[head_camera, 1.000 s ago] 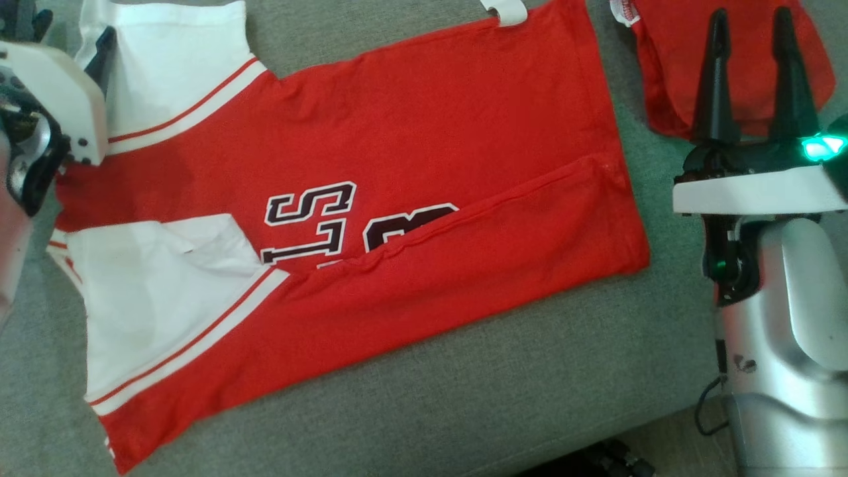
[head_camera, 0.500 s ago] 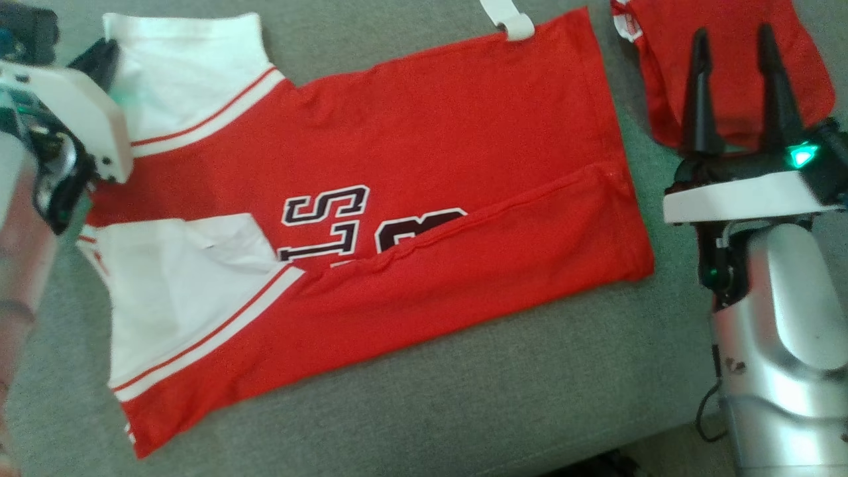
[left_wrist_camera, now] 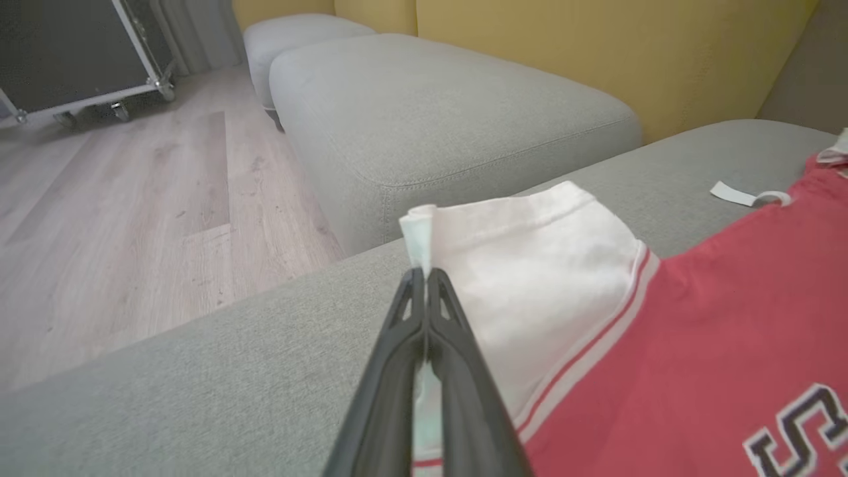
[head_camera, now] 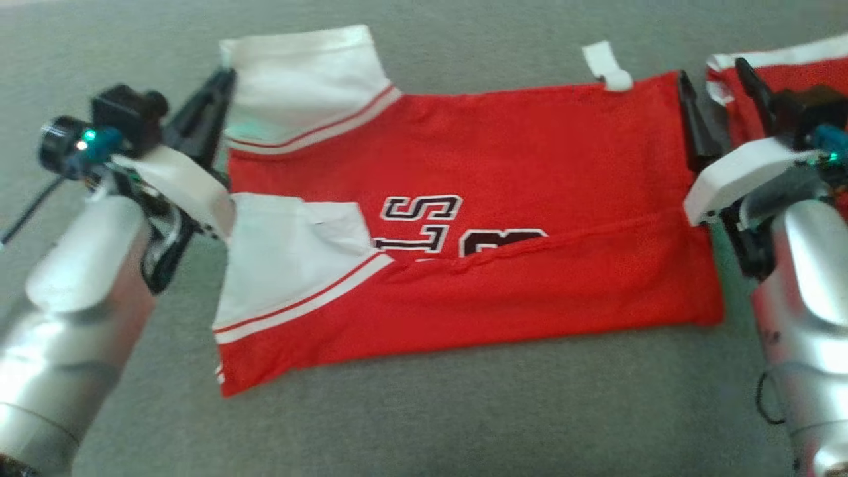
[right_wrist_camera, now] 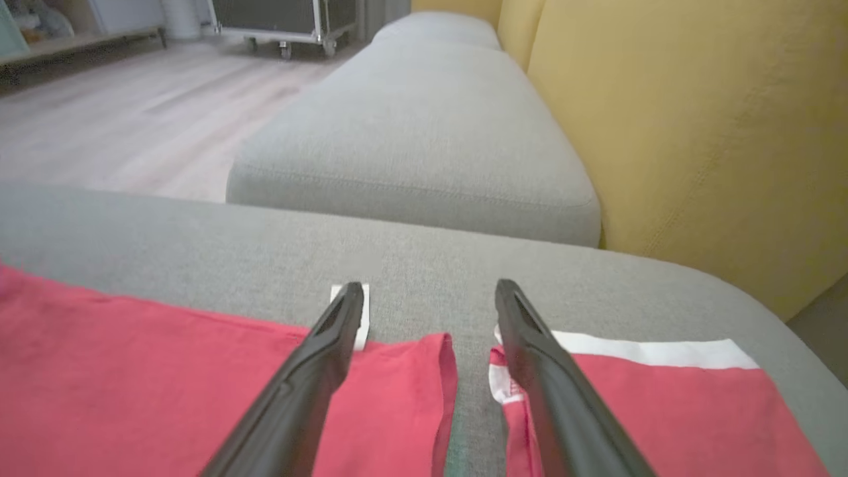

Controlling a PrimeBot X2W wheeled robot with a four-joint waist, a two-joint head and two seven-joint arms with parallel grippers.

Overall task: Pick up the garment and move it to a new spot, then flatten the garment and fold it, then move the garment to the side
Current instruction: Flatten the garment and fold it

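The garment (head_camera: 503, 165), a red jersey with white sleeves and dark lettering, lies partly folded lengthwise on the grey cushion (head_camera: 464, 411). My left gripper (head_camera: 224, 76) is at its far left corner. In the left wrist view this gripper (left_wrist_camera: 425, 273) is shut on the edge of the white sleeve (left_wrist_camera: 530, 265), and a strip of white cloth shows between the fingers. My right gripper (head_camera: 715, 83) stands open at the garment's far right corner. In the right wrist view, the right gripper (right_wrist_camera: 429, 295) straddles the red hem corner (right_wrist_camera: 424, 371) without holding it.
A second red piece with white trim (head_camera: 795, 73) lies just right of the right gripper, also seen as red cloth (right_wrist_camera: 649, 411). A white tag (head_camera: 608, 66) sticks out at the garment's far edge. Beyond are another grey cushion (left_wrist_camera: 430, 112), a yellow backrest (right_wrist_camera: 695, 132) and wooden floor (left_wrist_camera: 119, 218).
The head camera has shifted, so the garment now sits level in view. My left gripper has shut on the sleeve edge. My right gripper has moved left to the garment's far right corner.
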